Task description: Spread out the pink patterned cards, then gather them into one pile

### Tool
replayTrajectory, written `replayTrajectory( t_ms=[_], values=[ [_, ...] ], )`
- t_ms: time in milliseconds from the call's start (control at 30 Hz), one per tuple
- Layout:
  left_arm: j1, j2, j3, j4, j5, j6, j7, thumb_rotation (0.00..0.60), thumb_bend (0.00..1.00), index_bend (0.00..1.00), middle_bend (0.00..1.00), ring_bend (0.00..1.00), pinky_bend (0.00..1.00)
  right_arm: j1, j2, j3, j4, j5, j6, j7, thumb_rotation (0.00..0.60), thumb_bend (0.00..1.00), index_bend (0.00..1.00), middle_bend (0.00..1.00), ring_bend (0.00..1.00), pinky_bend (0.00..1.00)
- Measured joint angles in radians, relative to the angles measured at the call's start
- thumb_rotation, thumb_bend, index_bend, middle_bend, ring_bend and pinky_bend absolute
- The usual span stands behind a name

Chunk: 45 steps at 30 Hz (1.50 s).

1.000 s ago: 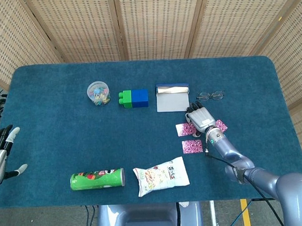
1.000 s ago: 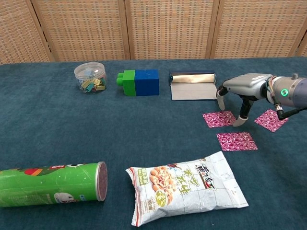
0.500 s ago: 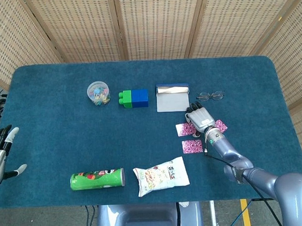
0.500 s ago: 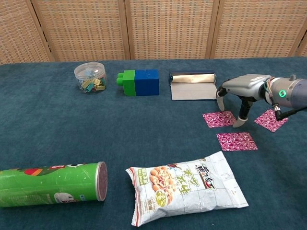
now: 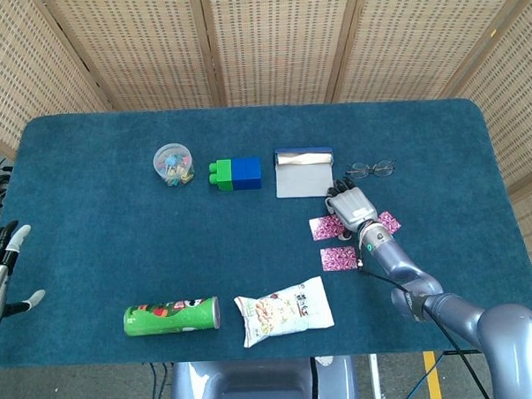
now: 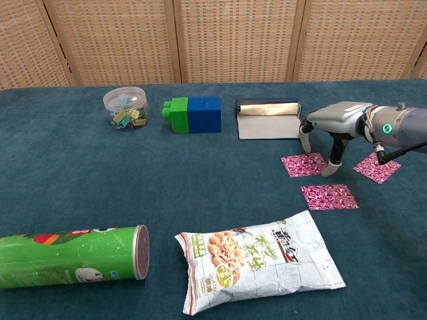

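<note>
3 pink patterned cards lie flat and apart on the right side of the tabletop (image 6: 60, 173): the left card (image 6: 303, 165), the near card (image 6: 328, 197) and the right card (image 6: 375, 167). They look spread already, so gathering seems to be the work left.

The right hand (image 6: 335, 123) stands palm-down between the left and right cards, fingers apart and pointing down, holding nothing; one fingertip (image 6: 327, 171) is at or just off the left card's right edge, and contact cannot be confirmed.

The cards are thin, glossy squares on a napped blue cloth. A fingertip pressing too lightly could slide over the slick face and leave the card behind; pressing hard could snag an edge in the pile and crease or flip it. A flat card gives little to pinch.

The left hand (image 5: 0, 277) hangs open off the tabletop's left edge.

Just beyond the right hand sit an open dark-blue glasses case and wire-framed glasses (image 5: 371, 168); a wide sweep might knock them. Closer to the front lies a crinkly snack bag (image 6: 257, 257).
</note>
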Motion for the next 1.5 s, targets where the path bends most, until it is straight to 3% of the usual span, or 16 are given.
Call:
replayTrajectory(
  t_ms=[1033, 1500],
  values=[
    [-0.001, -0.003, 0.000, 0.002, -0.002, -0.003, 0.005, 0.600, 0.04, 0.00, 0.00, 0.00, 0.00, -0.003, -0.014, -0.008, 0.014, 0.009, -0.004, -0.039, 0.600, 0.13, 0.41, 0.17, 0.00, 0.00],
    [-0.003, -0.006, -0.001, 0.006, -0.003, -0.006, 0.003, 0.600, 0.04, 0.00, 0.00, 0.00, 0.00, -0.007, -0.025, -0.007, 0.025, 0.006, 0.009, -0.043, 0.600, 0.23, 0.53, 0.20, 0.00, 0.00]
  ],
)
